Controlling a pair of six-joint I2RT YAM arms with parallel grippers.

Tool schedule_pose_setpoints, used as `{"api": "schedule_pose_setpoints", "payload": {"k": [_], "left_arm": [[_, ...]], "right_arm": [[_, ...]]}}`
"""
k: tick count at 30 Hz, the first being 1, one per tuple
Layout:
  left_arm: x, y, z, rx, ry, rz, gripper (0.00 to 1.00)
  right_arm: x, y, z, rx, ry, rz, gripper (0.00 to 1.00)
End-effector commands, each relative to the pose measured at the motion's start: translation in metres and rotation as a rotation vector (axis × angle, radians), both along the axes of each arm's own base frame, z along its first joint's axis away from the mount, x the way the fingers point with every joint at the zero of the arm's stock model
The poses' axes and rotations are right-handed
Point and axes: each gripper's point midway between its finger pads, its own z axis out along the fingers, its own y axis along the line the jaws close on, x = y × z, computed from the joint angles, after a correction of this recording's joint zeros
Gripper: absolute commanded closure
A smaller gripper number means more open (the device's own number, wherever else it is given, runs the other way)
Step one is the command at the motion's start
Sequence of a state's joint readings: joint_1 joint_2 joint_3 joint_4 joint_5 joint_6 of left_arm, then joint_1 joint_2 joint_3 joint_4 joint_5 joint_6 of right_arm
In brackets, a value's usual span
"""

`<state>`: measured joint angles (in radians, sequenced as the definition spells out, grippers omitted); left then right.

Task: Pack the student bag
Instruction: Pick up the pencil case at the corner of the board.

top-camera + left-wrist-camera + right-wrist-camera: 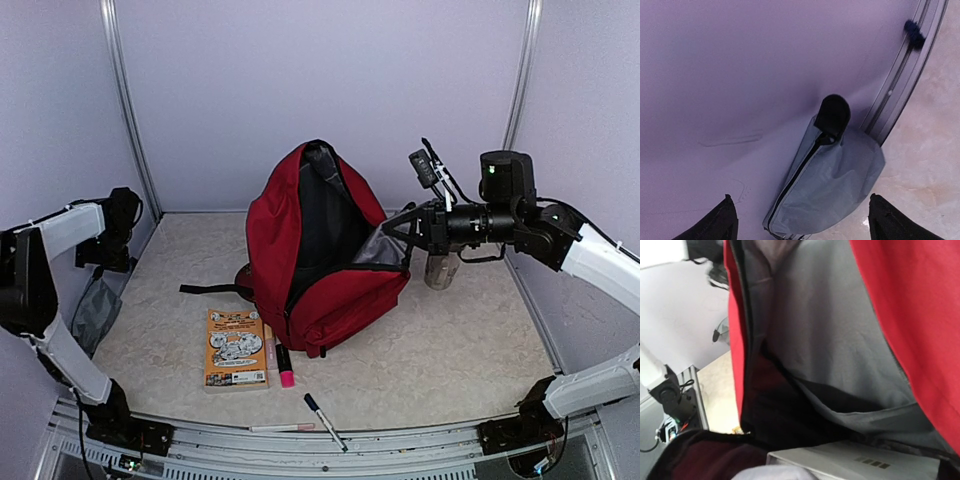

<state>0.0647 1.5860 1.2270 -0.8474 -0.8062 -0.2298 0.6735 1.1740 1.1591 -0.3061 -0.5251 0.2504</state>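
The pale marbled bench [450, 340] fills the lower half of the top view. The student bag [320, 270] stands upright near its centre. Its main compartment is unzipped, showing a dark interior and grey lining, and a black strap [212, 289] trails out to the left.

The right arm reaches in from the right of the frame. The right claw [400, 232] is pressed together on the edge of the bag's grey-lined flap, which is drawn out to a point towards it. The right wrist view looks straight into the open compartment, red fabric on both sides.

At the far left of the top view, the left claw [800, 202] hangs spread wide with nothing between its fingers, above a grey zipped pouch [835, 185] that leans against the side wall.

An orange book [235, 348] lies flat at the lower left of the bag. A pink highlighter [285, 368] sits just right of the book. A metal cylinder [440, 268] stands behind the right claw. A black-capped pen [325, 422] and a pale pen [282, 428] lie at the bottom edge.
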Motion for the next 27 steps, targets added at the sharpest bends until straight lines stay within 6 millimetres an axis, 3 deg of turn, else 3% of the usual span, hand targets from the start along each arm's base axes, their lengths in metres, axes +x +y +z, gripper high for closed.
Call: {"api": "schedule_pose_setpoints", "payload": {"k": [1,6,11,15,17,18,19,21,22,25,27], "left_arm": [[-0.021,0.018,-0.028,0.122,0.214,0.048,0.15],[-0.043,0.041,-0.071,0.133,0.326,0.151,0.15],[-0.038,0.055,-0.073,0.221,0.347,0.194,0.06],[-0.046,0.064,-0.112,0.139,0.401,0.212,0.07],[-0.045,0.059,-0.133,0.061,0.42,0.183,0.15],[-0.044,0.057,-0.136,0.042,0.423,0.178,0.27],[-0.041,0.056,-0.135,0.037,0.42,0.174,0.42],[-0.034,0.052,-0.127,0.028,0.385,0.156,0.85],[-0.03,0.049,-0.123,0.022,0.361,0.144,1.0],[-0.018,0.034,-0.1,0.052,0.295,0.098,1.0],[-0.003,0.011,-0.079,0.09,0.234,0.035,1.0]], "right_arm": [[-0.004,0.003,0.03,0.04,-0.073,0.055,1.0],[-0.004,0.006,0.028,0.033,-0.047,0.076,1.0],[-0.003,0.009,0.023,0.028,-0.019,0.087,1.0],[0.001,0.011,0.023,0.034,-0.011,0.076,1.0],[0.002,0.012,0.025,0.043,-0.005,0.075,1.0],[0.002,0.013,0.026,0.047,-0.001,0.077,1.0],[0.002,0.014,0.026,0.05,0.003,0.078,1.0],[0.003,0.014,0.027,0.052,0.009,0.076,1.0],[0.004,0.014,0.027,0.053,0.011,0.073,1.0],[0.004,0.014,0.027,0.063,0.021,0.066,1.0],[0.004,0.014,0.026,0.068,0.024,0.064,1.0]]}}
